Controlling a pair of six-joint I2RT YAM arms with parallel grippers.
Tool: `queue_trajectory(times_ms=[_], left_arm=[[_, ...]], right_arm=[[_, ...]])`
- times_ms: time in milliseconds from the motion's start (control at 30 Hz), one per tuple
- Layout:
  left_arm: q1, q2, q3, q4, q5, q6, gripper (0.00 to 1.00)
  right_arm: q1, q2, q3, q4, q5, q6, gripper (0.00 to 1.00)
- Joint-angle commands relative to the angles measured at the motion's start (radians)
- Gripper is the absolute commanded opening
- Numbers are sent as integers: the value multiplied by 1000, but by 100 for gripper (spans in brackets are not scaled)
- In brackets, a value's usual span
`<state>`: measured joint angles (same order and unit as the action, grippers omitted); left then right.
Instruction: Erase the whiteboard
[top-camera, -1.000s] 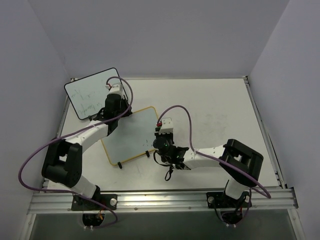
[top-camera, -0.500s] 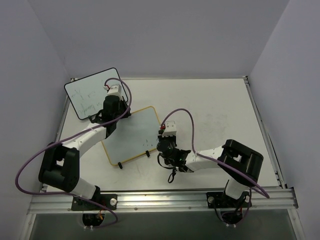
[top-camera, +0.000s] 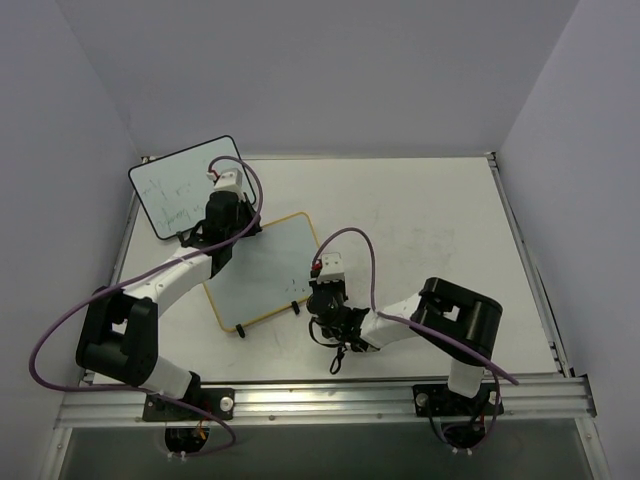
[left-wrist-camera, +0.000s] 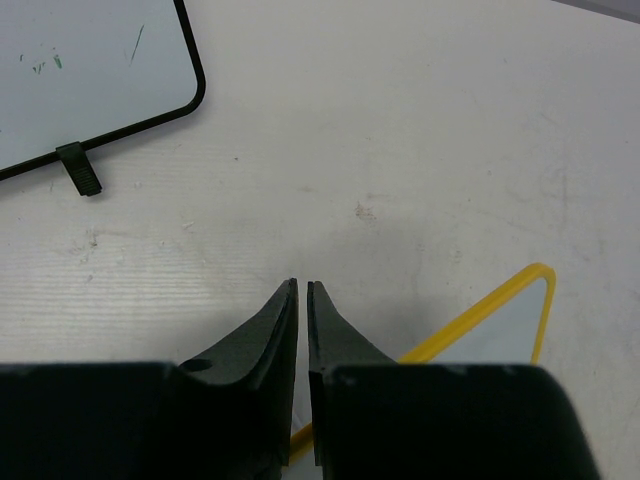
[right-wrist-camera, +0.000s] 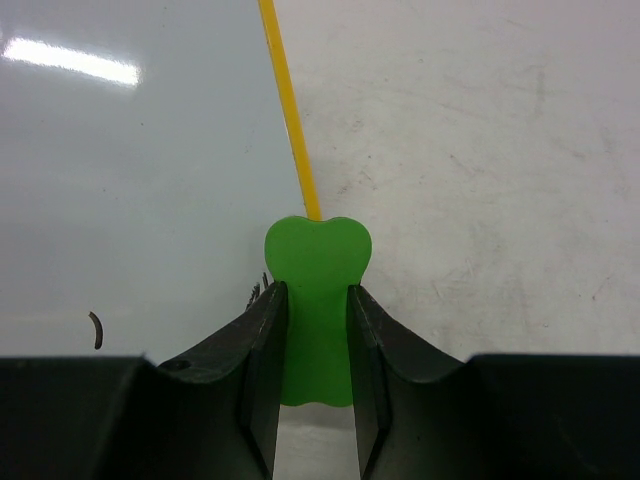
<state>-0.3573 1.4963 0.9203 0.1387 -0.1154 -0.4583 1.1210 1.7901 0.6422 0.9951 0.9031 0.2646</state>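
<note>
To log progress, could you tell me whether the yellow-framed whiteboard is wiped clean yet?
Not quite: the whiteboard is mostly clean, but a small dark mark shows near the green eraser.

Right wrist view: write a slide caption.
Right gripper shut on a green heart-shaped tool at the yellow edge of the whiteboard.

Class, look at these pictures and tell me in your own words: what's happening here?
A two-armed robot is erasing the yellow-framed whiteboard. The right pincer is shut on a small green eraser, held at the board's yellow edge. Most of the board looks clean; a small dark mark is left. The left pincer is shut and empty, by the board's far corner. The black-framed whiteboard has writing on it.
</note>
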Motion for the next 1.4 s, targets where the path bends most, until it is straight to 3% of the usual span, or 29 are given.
queue_trajectory(times_ms=[0, 867, 1067, 1367], left_arm=[[-5, -25, -15, -21, 20, 12, 16], [-5, -15, -34, -1, 23, 6, 16], [-5, -16, -34, -2, 20, 7, 16], [-5, -16, -49, 6, 14, 10, 16]], right_arm=[[6, 15, 17, 45, 36, -21, 0], [129, 127, 240, -6, -135, -88, 0], [126, 155, 271, -39, -116, -64, 0], [48, 80, 189, -76, -24, -16, 0]])
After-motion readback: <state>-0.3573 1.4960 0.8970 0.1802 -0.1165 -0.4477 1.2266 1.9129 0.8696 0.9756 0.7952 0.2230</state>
